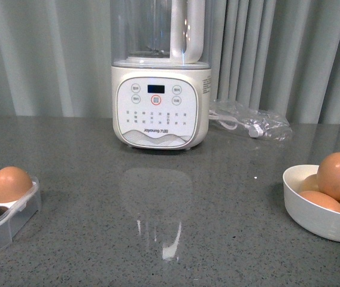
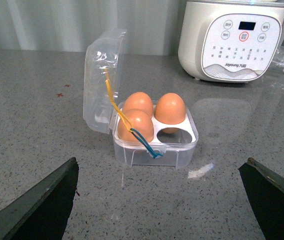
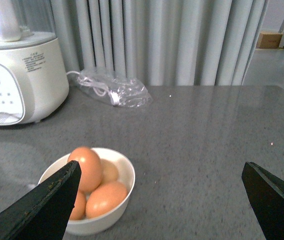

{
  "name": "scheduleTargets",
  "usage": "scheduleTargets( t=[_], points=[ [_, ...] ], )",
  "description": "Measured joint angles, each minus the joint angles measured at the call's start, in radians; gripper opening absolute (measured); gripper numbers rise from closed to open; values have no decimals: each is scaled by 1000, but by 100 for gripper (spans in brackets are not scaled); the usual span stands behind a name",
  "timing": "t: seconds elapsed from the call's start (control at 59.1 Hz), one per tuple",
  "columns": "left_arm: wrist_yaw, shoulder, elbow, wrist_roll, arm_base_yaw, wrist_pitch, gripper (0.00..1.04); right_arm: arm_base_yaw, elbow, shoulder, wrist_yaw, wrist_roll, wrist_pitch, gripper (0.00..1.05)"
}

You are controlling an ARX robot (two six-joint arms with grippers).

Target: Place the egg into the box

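Note:
The clear plastic box [image 2: 154, 145] stands on the grey counter with its lid open and three orange-brown eggs [image 2: 170, 108] in its cups; one cup is bare. It shows at the front view's left edge [image 1: 11, 215]. My left gripper [image 2: 162, 200] is open and empty, some way short of the box. A white bowl [image 1: 319, 218] at the right holds several eggs, the top egg [image 1: 338, 175] highest. In the right wrist view the bowl [image 3: 124, 175] lies by one finger of my open, empty right gripper [image 3: 162, 200].
A white blender [image 1: 161, 89] stands at the back centre of the counter. A clear bag with a white cable [image 1: 254, 122] lies to its right. Grey curtains hang behind. A yellow and blue band [image 2: 127, 122] crosses the box.

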Motion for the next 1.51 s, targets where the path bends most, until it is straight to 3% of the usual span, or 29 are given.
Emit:
scheduleTargets(
  t=[0.237,0.609,0.863,1.506],
  points=[
    [0,0,0,0,0,0,98,0,219,362,-90,-13,100,98],
    [0,0,0,0,0,0,98,58,446,618,-194,-5,-59,98],
    [0,0,0,0,0,0,98,73,462,677,-213,-41,-107,98],
    [0,0,0,0,0,0,98,105,458,798,-282,-52,-51,98]
  ],
)
